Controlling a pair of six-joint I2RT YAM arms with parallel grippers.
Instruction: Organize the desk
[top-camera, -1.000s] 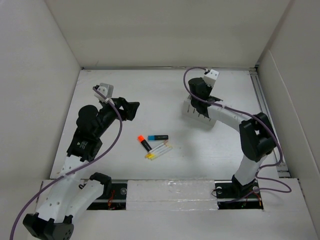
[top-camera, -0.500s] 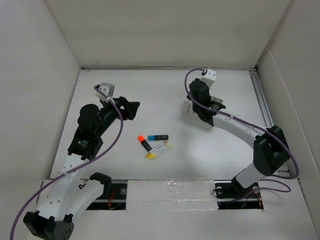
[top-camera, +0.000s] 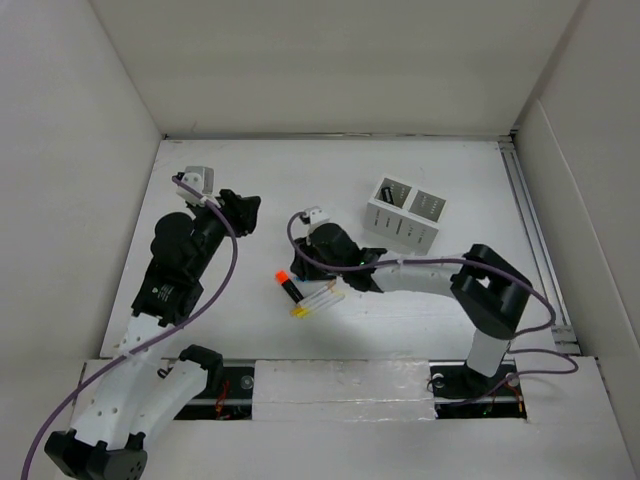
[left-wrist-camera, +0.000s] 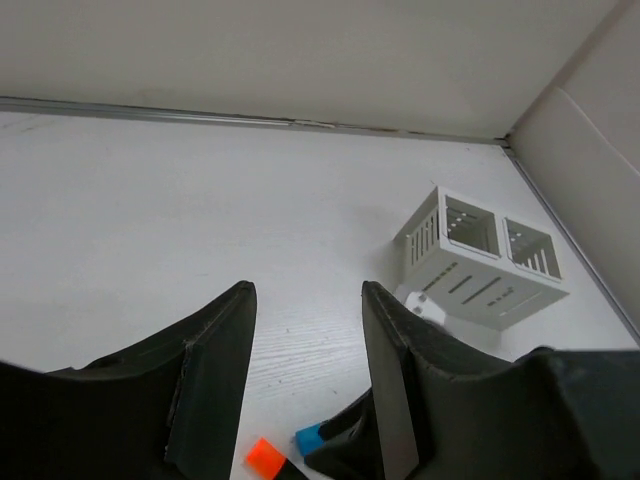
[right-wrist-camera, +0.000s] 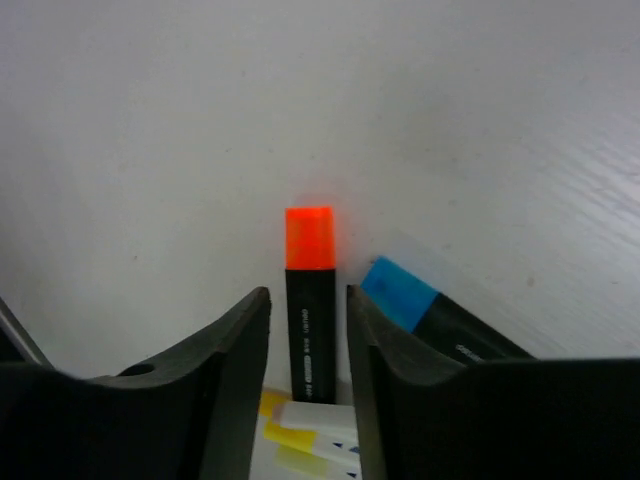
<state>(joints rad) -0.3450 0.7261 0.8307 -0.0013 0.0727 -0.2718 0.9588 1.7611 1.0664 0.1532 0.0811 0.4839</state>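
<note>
On the white desk (top-camera: 430, 320) lie an orange-capped black marker (top-camera: 289, 286), a blue-capped marker (right-wrist-camera: 420, 300) and a few yellow-and-white highlighters (top-camera: 316, 303). My right gripper (top-camera: 303, 278) hangs low over this cluster. In the right wrist view it (right-wrist-camera: 305, 300) is open, its fingers still above the orange-capped marker (right-wrist-camera: 310, 310). The blue-capped marker lies just outside its right finger and is hidden from above. My left gripper (top-camera: 244, 206) hovers left of the cluster, open (left-wrist-camera: 308, 300) and holding nothing.
A white two-compartment slotted organizer (top-camera: 405, 217) stands at the back right, with a dark item (top-camera: 388, 197) in its left compartment. White wall panels enclose the desk on three sides. A metal rail (top-camera: 530, 230) runs along the right edge.
My right arm swung from the organizer down to the markers, its jaws now above the orange-capped one. My left gripper drew back to the left and its jaws narrowed.
</note>
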